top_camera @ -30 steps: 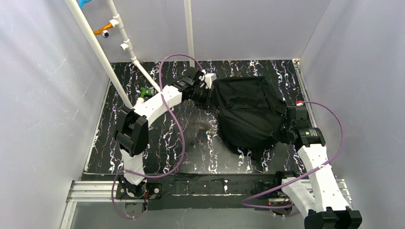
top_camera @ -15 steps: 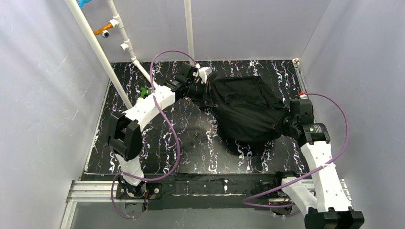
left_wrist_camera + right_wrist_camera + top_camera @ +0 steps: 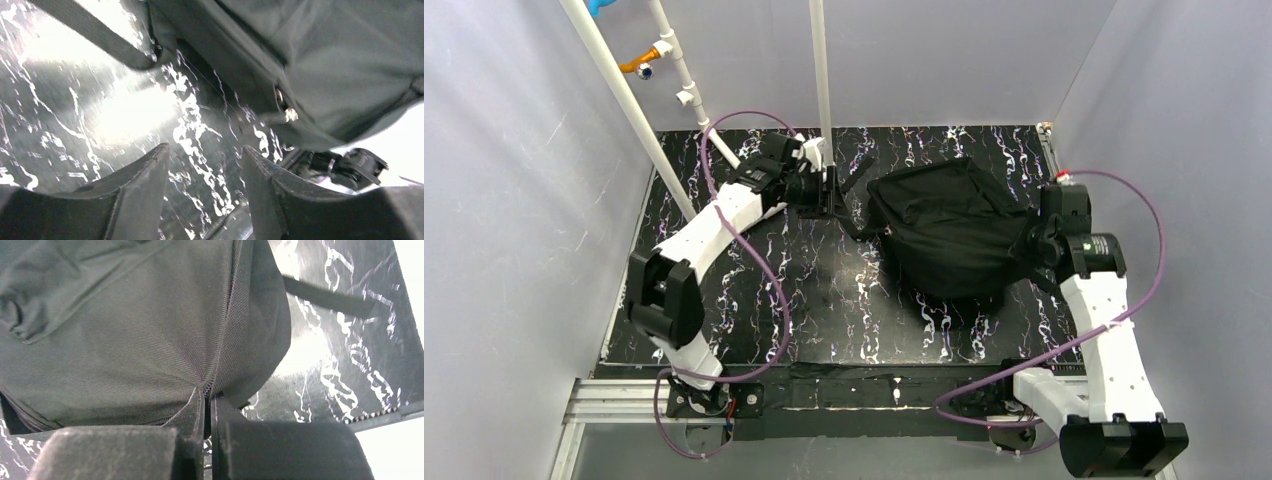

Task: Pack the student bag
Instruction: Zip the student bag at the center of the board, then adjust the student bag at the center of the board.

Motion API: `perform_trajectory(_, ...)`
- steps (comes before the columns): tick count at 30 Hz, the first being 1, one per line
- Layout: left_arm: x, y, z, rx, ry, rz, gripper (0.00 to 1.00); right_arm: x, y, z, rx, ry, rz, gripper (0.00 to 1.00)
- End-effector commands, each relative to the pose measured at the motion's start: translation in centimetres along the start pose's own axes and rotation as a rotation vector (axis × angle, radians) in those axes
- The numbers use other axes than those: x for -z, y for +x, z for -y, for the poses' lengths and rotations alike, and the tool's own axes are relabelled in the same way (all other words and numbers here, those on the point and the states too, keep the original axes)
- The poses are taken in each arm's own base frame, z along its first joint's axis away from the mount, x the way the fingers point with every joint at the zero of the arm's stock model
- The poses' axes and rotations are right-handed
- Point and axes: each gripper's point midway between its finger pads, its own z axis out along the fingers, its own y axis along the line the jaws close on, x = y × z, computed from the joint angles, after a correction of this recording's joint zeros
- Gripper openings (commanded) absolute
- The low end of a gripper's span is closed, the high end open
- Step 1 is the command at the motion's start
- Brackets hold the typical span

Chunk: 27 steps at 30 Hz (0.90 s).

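Note:
The student bag (image 3: 949,235), black soft fabric, lies at the right middle of the marbled black table. My left gripper (image 3: 832,190) stands open just left of it, holding nothing. In the left wrist view its fingers (image 3: 150,175) frame bare table, the left gripper (image 3: 205,152) sits below the student bag (image 3: 325,60), and a metal zipper pull (image 3: 286,116) shows at the bag's edge. A black strap (image 3: 95,32) trails off to the left. My right gripper (image 3: 1032,245) is at the bag's right side. The right gripper (image 3: 207,395) is shut on the zipper seam of the student bag (image 3: 125,325).
White pipes (image 3: 624,100) slant across the back left, and one upright pipe (image 3: 821,60) rises just behind my left gripper. Grey walls close in the table on three sides. An aluminium rail (image 3: 614,400) runs along the near edge. A loose strap (image 3: 325,297) lies on the table.
My left gripper has opened, let go of the bag's left edge and drawn back to the left. The right arm has pulled the bag slightly right and toward the back.

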Motion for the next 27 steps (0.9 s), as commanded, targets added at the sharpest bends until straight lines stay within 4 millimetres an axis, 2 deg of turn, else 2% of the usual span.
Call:
perform_trajectory(1,6.5,0.4,6.0,-0.045,0.182,0.093,0.56,4.4,-10.8,-4.3,0.051,-0.132,0.307,0.01)
perform_trajectory(6,10.2,2.0,9.1,-0.034,0.300,0.124,0.59,8.7,-18.0,-9.4,-0.008,-0.304,0.443,0.01)
perform_trajectory(10,12.6,3.5,10.3,-0.037,0.339,0.150,0.62,12.5,-22.7,-12.8,-0.073,-0.442,0.531,0.01)
perform_trajectory(13,14.1,4.3,10.7,-0.042,0.350,0.173,0.64,14.3,-25.8,-14.6,-0.117,-0.508,0.591,0.01)
perform_trajectory(15,14.8,4.6,11.0,-0.046,0.355,0.184,0.65,15.4,-26.9,-15.8,-0.126,-0.568,0.606,0.01)
perform_trajectory(17,15.4,4.8,11.2,-0.049,0.361,0.193,0.65,15.7,-28.1,-16.9,-0.141,-0.611,0.618,0.01)
perform_trajectory(21,16.0,4.7,11.6,-0.052,0.368,0.207,0.66,17.3,-30.3,-18.4,-0.170,-0.682,0.659,0.01)
perform_trajectory(25,16.1,4.6,11.7,-0.048,0.367,0.212,0.66,18.9,-32.6,-19.0,-0.261,-0.790,0.677,0.01)
perform_trajectory(27,16.1,4.5,11.8,-0.047,0.368,0.213,0.66,19.5,-33.8,-18.4,-0.320,-0.830,0.693,0.01)
